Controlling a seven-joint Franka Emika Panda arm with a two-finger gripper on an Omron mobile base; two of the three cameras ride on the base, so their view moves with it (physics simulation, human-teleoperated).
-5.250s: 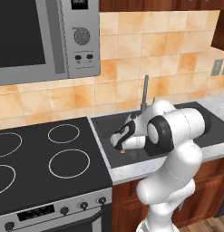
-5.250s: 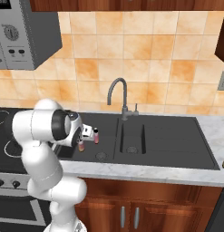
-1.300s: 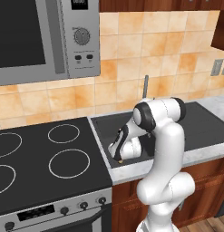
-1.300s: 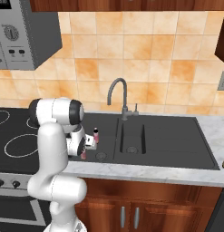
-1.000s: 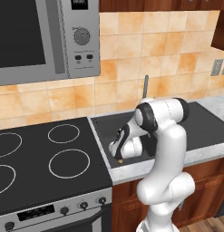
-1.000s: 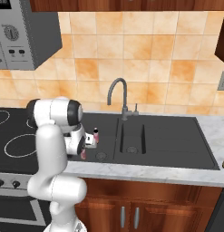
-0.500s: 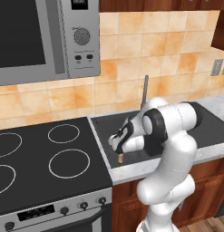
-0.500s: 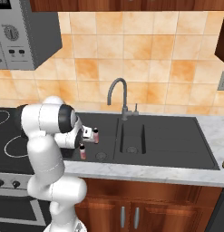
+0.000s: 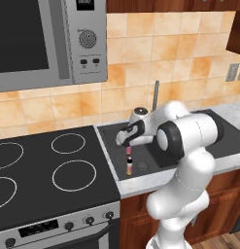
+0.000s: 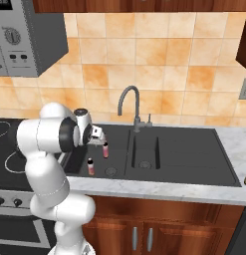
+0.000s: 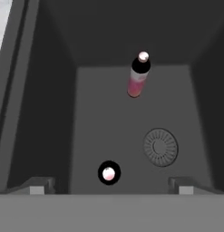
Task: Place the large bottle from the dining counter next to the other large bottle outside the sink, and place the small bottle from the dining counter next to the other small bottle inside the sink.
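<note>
Left base view first. I see my white arm bent over the dark sink [image 9: 111, 133]. The tool [image 9: 124, 139] hangs above the left basin. Right under it stand two small bottles, one pink [image 9: 128, 151] and one more orange [image 9: 129, 168], close together on the sink floor. A round drain [image 9: 142, 166] sits just beside the nearer bottle. The black stove [image 9: 48, 170] is to the left, touching the sink's edge. A microwave [image 9: 48, 41] hangs above the stove. The tap [image 9: 156, 95] stands behind my arm.

Right base view next. The tool [image 10: 98, 137] is over the left basin, with nothing in it. The far small bottle [image 10: 105, 149] is just beside the tool. The near small bottle [image 10: 90, 166] stands apart from it, next to the drain [image 10: 110, 171]. The curved tap [image 10: 131, 107] rises between the two basins. The grey bench [image 10: 159, 191] runs along the front.

Hand view last. I look straight down. My two fingertips [image 11: 37, 186] stand wide apart, holding nothing. One bottle cap [image 11: 108, 173] sits between them, right below. The other bottle [image 11: 137, 76] stands farther off. The drain [image 11: 160, 147] lies between the bottles, off to one side.
</note>
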